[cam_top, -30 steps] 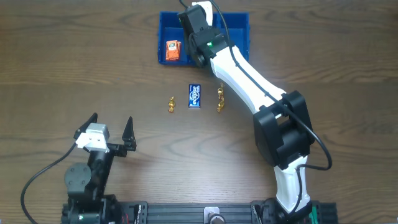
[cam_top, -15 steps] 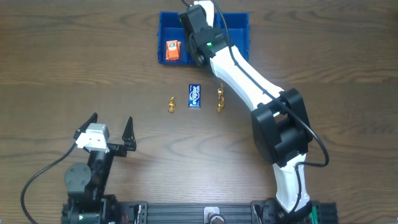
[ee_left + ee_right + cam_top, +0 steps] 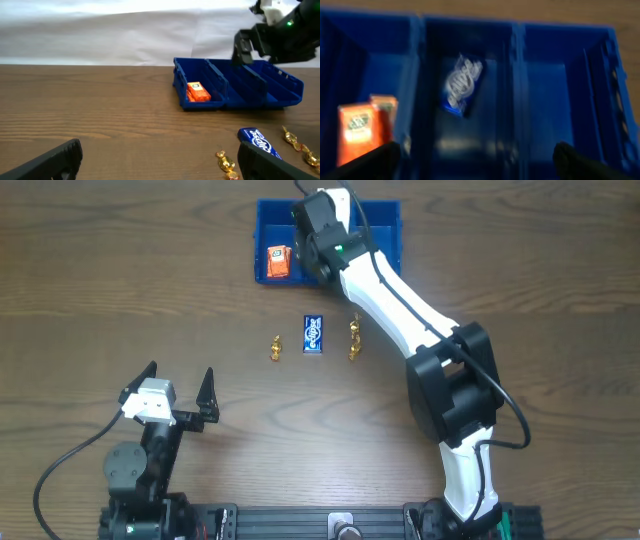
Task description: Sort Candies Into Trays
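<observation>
**Right arm over the tray, left arm raised by its base**

Top view: the right arm hides the middle of the blue tray (image 3: pixel 385 230), with the right gripper (image 3: pixel 318 225) above it. The left gripper (image 3: pixel 180 385) has its fingers spread.

Left wrist view: a finger cuts off the blue bar (image 3: pixel 256 140) on the counter (image 3: pixel 100 115).

Right wrist view: a blue wrapped candy (image 3: pixel 462 85) lies in the middle compartment. The fingers (image 3: pixel 370 157) are wide apart, empty.

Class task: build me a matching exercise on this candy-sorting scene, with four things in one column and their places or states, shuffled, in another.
1 orange pack
2 blue-and-white candy
3 gold candies
4 left gripper

A on the table, flanking a blue bar
B open, holding nothing
C middle compartment of the tray
D end compartment of the tray

Pairs: 1-D, 2-C, 3-A, 4-B.
</observation>
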`<move>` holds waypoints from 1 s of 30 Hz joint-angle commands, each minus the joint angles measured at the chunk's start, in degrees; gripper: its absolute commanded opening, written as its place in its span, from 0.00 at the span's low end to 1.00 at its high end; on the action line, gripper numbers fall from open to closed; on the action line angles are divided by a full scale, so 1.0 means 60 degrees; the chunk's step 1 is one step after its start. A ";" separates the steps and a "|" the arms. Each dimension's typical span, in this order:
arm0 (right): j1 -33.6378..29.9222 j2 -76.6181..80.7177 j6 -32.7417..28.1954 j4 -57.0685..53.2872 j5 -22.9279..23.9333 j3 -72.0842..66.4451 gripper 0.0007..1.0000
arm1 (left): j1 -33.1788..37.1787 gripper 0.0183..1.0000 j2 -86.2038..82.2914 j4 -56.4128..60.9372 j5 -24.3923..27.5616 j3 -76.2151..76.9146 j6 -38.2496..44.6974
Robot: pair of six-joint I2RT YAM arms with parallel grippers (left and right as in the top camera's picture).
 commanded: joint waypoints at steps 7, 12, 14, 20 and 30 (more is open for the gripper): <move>0.1206 -0.0601 0.2240 -0.4306 -0.2280 0.0474 1.00 | 0.0029 1.00 -0.0051 -0.0299 0.0164 -0.0193 0.0138; 0.1355 -0.0546 0.2375 -0.3446 -0.2521 -0.0495 1.00 | 0.0029 1.00 -0.0051 -0.0299 0.0164 -0.0193 0.0138; 0.1377 -0.0546 0.2379 -0.3013 -0.2608 -0.0907 1.00 | 0.0029 1.00 -0.0051 -0.0299 0.0160 -0.0193 0.0142; 0.1402 -0.0084 0.2557 -0.2211 -0.2601 -0.1563 1.00 | 0.0029 1.00 -0.0051 -0.0299 0.0164 -0.0193 0.0142; 0.1402 0.0827 0.2554 -0.1705 -0.2597 -0.1563 1.00 | 0.0029 1.00 -0.0051 -0.0299 0.0164 -0.0193 0.0142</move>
